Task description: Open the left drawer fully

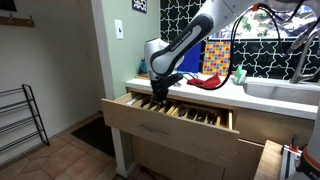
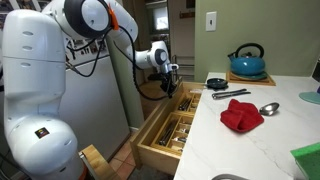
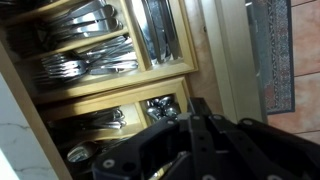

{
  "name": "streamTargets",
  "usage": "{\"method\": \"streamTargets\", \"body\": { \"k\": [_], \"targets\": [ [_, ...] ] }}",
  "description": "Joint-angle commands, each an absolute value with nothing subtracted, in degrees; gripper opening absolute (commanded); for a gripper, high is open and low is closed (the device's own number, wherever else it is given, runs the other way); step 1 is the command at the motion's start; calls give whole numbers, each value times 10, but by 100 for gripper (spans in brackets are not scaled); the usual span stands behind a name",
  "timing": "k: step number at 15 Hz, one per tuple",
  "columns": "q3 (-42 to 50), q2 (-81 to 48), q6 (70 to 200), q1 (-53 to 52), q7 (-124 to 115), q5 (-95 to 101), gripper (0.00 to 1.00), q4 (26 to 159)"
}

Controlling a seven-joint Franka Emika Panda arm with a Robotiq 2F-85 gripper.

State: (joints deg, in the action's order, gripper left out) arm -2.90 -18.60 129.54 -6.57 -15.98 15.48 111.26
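Observation:
The wooden drawer [image 1: 172, 127] under the white counter stands pulled well out in both exterior views [image 2: 160, 143]. Its wooden dividers hold forks, spoons and knives, which also show in the wrist view [image 3: 95, 60]. My gripper [image 1: 160, 93] hangs over the drawer's outer part, close to its front panel, just above the cutlery [image 2: 170, 84]. In the wrist view its dark fingers [image 3: 200, 108] are pressed together with nothing between them. The drawer's front face lies close to the gripper.
On the counter lie a red cloth [image 2: 241, 115], a spoon [image 2: 268, 108], a black pan [image 2: 217, 82] and a blue kettle [image 2: 247, 62]. A sink [image 1: 285, 90] is at the counter's end. A rug [image 3: 272, 55] lies on the tiled floor. A wire rack [image 1: 18, 115] stands by the wall.

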Motion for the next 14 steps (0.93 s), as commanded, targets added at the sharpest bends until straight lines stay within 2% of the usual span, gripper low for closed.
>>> {"method": "streamTargets", "body": {
  "k": [1,7,14],
  "targets": [
    [-27,-210,1336,-67,-129,141,0,1119],
    [-37,-227,1384,-69,-83,125,0,1123],
    [-65,-222,1378,-68,-3,85,0,1121]
  ]
}}
